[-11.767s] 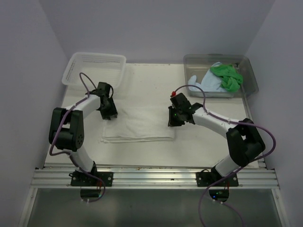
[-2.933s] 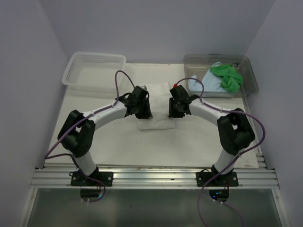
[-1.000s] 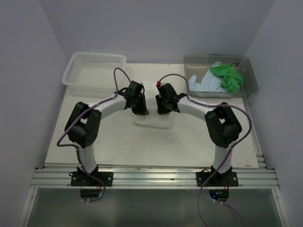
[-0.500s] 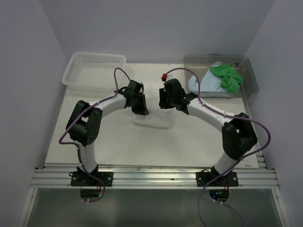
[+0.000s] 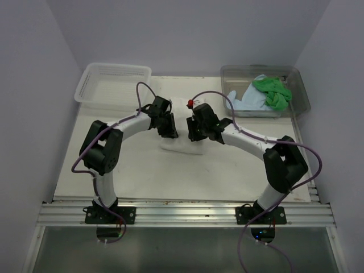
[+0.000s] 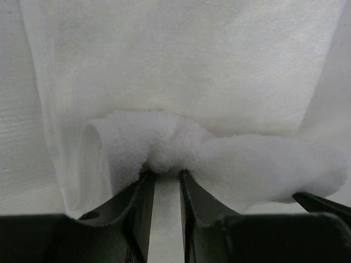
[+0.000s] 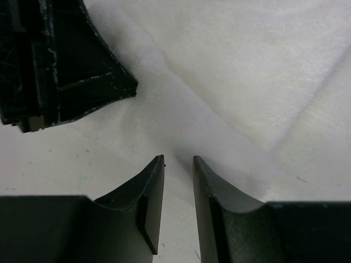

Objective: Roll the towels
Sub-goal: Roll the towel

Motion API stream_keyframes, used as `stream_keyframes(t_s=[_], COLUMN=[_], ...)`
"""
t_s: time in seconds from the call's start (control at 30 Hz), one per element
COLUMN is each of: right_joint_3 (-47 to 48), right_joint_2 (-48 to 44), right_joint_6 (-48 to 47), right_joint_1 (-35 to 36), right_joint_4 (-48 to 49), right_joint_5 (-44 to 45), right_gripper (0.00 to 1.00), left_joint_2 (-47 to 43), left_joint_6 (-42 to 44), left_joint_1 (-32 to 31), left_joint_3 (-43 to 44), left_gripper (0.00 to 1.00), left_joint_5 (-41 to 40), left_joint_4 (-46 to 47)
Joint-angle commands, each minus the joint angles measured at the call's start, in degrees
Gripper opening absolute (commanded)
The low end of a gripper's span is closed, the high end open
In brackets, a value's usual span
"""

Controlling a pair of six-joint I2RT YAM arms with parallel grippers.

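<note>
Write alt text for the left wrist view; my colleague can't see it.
The left gripper, its dark jaws nearly together, pinches the rolled near edge of a white towel at bottom centre. The towel fills most of the frame, and the roll's spiral end shows at left.

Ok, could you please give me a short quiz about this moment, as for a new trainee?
1. True or false: the green towel and the light blue towel are already rolled.
2. Which towel are the left pincer and the right pincer working on? A the white towel, B the green towel, C the light blue towel.
3. Fill in: the left pincer pinches the white towel at its ___ end.
Key: 1 false, both lie crumpled in the clear tub. 2 A. 3 rolled.
</note>
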Motion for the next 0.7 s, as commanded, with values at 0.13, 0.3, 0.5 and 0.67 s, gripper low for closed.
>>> stream_keyframes(t_s=[0.13, 0.3, 0.5, 0.67], right_joint_3=[3.9, 2.0, -6.0, -14.7], right_joint_2=[9.4, 13.0, 11.8, 6.5], right_joint_6=[-3.5, -4.0, 0.8, 9.5], right_joint_1=[-1.0, -2.0, -1.8, 1.2], right_joint_4=[2.6, 6.7, 9.6, 9.0], right_joint_5=[3.8, 1.9, -2.6, -8.1], right_gripper=[0.31, 0.29, 0.27, 0.21], left_joint_2=[1.1, 2.0, 2.2, 0.0], left_joint_6=[2.4, 3.7, 5.3, 6.1], left_joint_1=[0.7, 0.7, 0.8, 0.9], left_joint_3=[1.2, 1.9, 0.8, -1.3], left_gripper=[0.28, 0.28, 0.27, 0.27], left_joint_5=[-1.4, -1.6, -1.9, -1.1], left_joint_4=[0.1, -0.4, 0.1, -0.6])
